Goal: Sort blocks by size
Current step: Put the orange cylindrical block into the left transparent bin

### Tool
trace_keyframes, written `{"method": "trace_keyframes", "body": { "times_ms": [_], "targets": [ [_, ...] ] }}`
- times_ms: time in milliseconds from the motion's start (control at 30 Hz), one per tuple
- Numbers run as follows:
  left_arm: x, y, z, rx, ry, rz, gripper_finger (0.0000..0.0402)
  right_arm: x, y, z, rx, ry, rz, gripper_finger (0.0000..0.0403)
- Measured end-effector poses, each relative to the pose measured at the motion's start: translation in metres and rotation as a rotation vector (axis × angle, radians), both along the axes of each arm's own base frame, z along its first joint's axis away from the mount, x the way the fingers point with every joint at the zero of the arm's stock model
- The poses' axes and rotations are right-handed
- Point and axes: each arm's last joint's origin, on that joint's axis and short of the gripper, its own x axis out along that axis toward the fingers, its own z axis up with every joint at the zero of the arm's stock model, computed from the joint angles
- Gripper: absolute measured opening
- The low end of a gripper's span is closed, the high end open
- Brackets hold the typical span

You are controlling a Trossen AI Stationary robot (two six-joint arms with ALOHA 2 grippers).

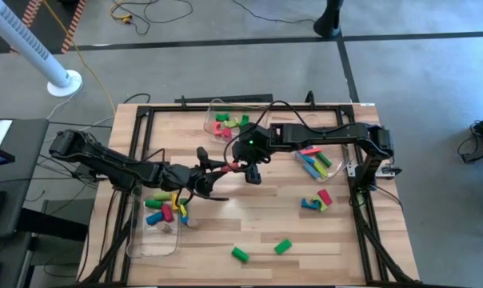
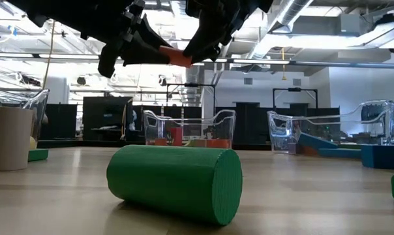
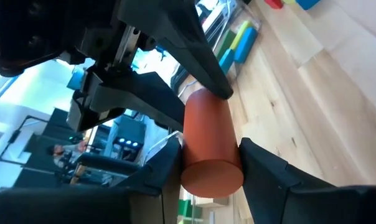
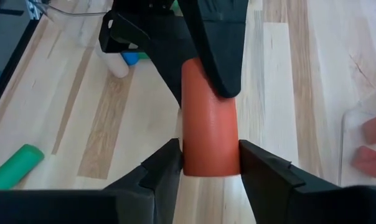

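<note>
A red cylinder block [image 1: 234, 166] hangs in the air over the middle of the table, between my two grippers. My left gripper [image 1: 224, 167] comes at it from the table's left and my right gripper [image 1: 246, 169] from the right, and only the left is shut on it; the right is opening. The low view shows the cylinder [image 2: 177, 57] high above the tabletop. Other blocks lie loose: a green cylinder [image 1: 240, 254] and a green block [image 1: 282, 246] near the front edge, and a small cluster [image 1: 317, 200] at the right. My left gripper pinches the red cylinder's near end [image 3: 208, 163] between its two fingers, which come nearly level from the table's left and lie along the cylinder. The cylinder is clear of the table. My right gripper is letting go of the cylinder's other end [image 4: 210, 155] between its two fingers, slanting down from the table's right, also along its length.
A clear bin [image 1: 142, 240] at the front left holds several coloured blocks. A second bin [image 1: 213, 112] at the far middle holds red, pink and green blocks. A third [image 1: 337, 164] at the right holds long bars. Bare wood lies under the grippers.
</note>
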Motion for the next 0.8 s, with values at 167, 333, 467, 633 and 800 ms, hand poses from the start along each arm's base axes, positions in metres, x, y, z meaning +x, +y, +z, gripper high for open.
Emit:
{"method": "trace_keyframes", "body": {
  "times_ms": [167, 333, 467, 633, 800],
  "targets": [
    [-0.002, -0.006, 0.001, 0.055, 0.021, 0.033, 0.0131, -0.002, -0.001, -0.002, -0.003, 0.024, 0.000, 0.0218],
    [-0.006, -0.016, 0.009, 0.063, 0.099, 0.054, 0.0131, -0.006, -0.006, -0.005, -0.001, 0.070, -0.010, 0.0244],
    [-0.016, -0.020, 0.024, -0.013, 0.148, 0.077, 0.0130, -0.011, -0.013, -0.008, 0.000, 0.126, -0.035, 0.0249],
    [-0.041, -0.022, 0.050, -0.165, 0.196, 0.129, 0.0130, -0.017, -0.016, -0.012, 0.003, 0.197, -0.039, 0.0249],
    [-0.068, -0.023, 0.075, -0.355, 0.246, 0.194, 0.0131, -0.022, -0.012, -0.015, 0.003, 0.259, -0.020, 0.0249]
  ]
}}
